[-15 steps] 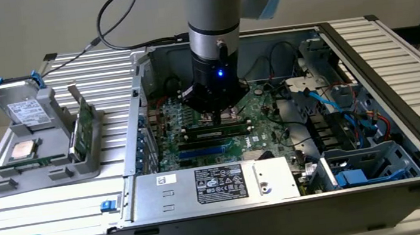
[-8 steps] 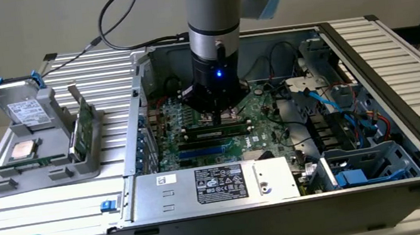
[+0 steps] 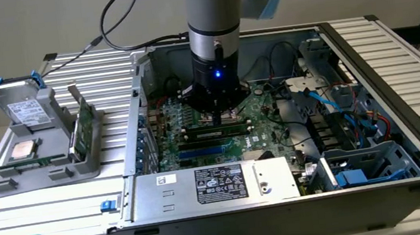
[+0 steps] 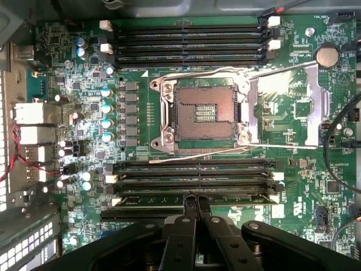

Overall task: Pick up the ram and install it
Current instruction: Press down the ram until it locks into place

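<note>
Roughly, by item (all places given relative to the CPU socket (image 4: pixel 204 113)):

Task stage: late, by my judgement; the ram (image 4: pixel 194 200) is no longer at the holder outside the case and sits in line with a slot just beside the socket, on the gripper's side of it

Ram: a long dark-green stick lying along one of the black slots (image 4: pixel 192 179) in the bank nearest the gripper; in the exterior view it shows as a green strip (image 3: pixel 213 132) right under the tool, just past the socket toward the power supply (image 3: pixel 216 184)

Gripper: its fingertips (image 4: pixel 197 204) are drawn together, meeting on the ram's upper edge near mid-length; from the exterior view the gripper (image 3: pixel 217 118) stands upright over that same spot

Grip or press: the tips do not pinch the stick; at most they bear down on it

Seating: the ram looks level with the slot line, but whether the end latches have closed is too small to tell

Other slots: the bank on the far side of the socket (image 4: pixel 189 45) looks bare

Left to do: at most the final press, as I judge it

Holder: the grey tray (image 3: pixel 33 142) with a green card stands outside the case, well apart from the socket
</note>
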You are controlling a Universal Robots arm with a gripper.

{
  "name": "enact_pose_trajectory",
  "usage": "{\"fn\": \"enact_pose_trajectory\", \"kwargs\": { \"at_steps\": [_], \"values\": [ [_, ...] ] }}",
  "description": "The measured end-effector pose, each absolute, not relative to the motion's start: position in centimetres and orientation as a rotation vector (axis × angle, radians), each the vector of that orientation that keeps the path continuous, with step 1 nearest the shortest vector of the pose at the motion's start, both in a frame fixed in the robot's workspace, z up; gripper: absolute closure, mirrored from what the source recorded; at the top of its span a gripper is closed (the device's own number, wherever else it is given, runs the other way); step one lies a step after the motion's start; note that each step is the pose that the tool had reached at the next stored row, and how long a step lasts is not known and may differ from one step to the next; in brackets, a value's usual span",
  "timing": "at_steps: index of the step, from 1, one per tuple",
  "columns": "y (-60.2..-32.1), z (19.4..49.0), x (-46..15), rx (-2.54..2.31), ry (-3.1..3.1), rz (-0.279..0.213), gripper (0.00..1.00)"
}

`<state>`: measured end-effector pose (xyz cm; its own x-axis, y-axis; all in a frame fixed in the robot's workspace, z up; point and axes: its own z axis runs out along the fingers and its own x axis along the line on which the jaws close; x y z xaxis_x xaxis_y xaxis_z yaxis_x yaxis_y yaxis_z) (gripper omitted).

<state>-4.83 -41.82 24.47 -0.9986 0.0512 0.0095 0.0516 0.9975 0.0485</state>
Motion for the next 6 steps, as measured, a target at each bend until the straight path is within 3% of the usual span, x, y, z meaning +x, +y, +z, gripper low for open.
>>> {"fn": "enact_pose_trajectory", "kwargs": {
  "at_steps": [6],
  "values": [
    [-41.84,24.47,-4.83,-0.082,-3.131,-0.076,0.89]
  ]
}}
